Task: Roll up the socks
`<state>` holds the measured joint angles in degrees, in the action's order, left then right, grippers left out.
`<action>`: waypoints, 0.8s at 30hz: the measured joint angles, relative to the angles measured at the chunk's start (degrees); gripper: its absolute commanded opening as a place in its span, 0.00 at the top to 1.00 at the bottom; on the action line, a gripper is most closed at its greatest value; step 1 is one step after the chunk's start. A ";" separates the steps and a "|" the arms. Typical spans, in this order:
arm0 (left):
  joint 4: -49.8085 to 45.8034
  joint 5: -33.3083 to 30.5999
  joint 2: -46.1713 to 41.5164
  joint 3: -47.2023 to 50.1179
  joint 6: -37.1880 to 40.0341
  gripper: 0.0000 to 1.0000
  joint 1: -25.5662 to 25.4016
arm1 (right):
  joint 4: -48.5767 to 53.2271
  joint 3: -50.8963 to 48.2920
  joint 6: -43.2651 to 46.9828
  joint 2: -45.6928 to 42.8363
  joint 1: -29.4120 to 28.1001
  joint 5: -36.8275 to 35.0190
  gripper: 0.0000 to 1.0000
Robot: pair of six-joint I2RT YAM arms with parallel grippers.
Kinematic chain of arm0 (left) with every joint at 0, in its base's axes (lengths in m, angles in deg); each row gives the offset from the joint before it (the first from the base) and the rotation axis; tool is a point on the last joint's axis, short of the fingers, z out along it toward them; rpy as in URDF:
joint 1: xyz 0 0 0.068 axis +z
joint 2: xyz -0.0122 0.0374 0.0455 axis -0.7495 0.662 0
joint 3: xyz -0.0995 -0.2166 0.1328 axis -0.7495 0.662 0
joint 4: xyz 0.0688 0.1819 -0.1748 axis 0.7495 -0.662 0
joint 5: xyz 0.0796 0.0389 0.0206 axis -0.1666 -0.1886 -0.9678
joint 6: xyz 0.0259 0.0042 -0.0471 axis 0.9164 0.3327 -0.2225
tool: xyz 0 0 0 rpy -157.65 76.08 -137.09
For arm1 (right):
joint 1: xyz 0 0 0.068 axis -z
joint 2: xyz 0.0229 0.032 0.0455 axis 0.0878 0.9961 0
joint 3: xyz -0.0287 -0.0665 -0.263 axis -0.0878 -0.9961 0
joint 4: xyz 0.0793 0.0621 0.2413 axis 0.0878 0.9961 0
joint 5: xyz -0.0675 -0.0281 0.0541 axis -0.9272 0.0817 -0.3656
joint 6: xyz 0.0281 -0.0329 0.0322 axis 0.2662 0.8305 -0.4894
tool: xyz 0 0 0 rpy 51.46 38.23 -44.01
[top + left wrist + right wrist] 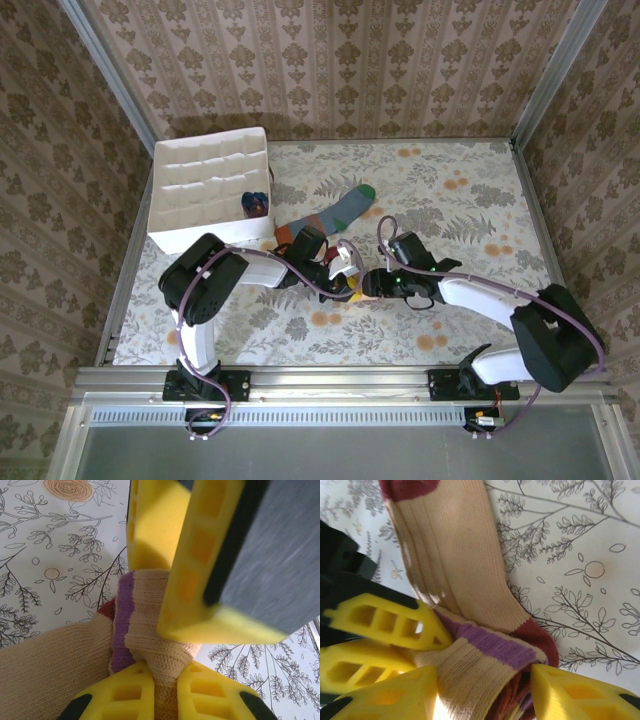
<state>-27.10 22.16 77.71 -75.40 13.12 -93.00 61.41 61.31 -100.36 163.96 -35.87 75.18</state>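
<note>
The peach sock [455,555] with maroon and purple bands lies partly rolled between both grippers in the middle of the table. My left gripper [167,672] is shut on a pinch of its peach cuff fabric [160,625]. My right gripper [485,680] is part open around the rolled end, one finger on each side of the bundle [485,655]. In the top view the left gripper [338,272] and right gripper [372,285] meet over this sock [356,291]. The grey-blue sock [335,212] with its green toe lies flat behind them. The purple sock [256,203] sits in a box compartment.
The white partitioned box [210,236] stands at the back left, close to the left arm's elbow. The floral tablecloth [460,200] stretches to the right and back. Metal frame rails [330,378] border the near edge, and patterned walls enclose the other sides.
</note>
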 measured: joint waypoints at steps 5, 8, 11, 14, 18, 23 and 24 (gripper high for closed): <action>0.44 0.42 0.00 0.57 -0.76 1.00 0.66 | -1.86 1.81 0.42 4.24 -0.11 1.57 0.82; 0.63 0.59 -0.04 0.72 -0.94 0.93 0.79 | -3.10 2.16 0.17 5.53 -0.22 1.77 0.96; 1.07 -0.28 -0.98 1.70 -0.87 0.75 0.79 | -3.17 2.40 -0.24 6.08 -0.31 1.84 1.00; 0.42 -1.84 -3.65 3.52 -1.51 0.65 1.46 | -2.99 3.13 -0.24 7.37 -0.72 2.21 1.00; -1.92 -2.25 -7.17 4.85 -2.49 0.64 4.72 | -2.91 3.69 -0.28 8.37 -0.85 2.89 1.00; -3.39 -2.34 -9.42 4.72 -4.00 0.69 8.57 | -2.93 3.74 -1.16 8.59 -1.14 2.99 1.00; -4.04 -2.56 -9.31 4.46 -4.20 0.72 8.68 | -2.93 3.74 -1.29 8.59 -1.27 2.97 1.00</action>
<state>-31.15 19.61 68.40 -70.95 8.93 -84.32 58.49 65.05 -101.65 172.55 -37.13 78.16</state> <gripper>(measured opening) 0.328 0.081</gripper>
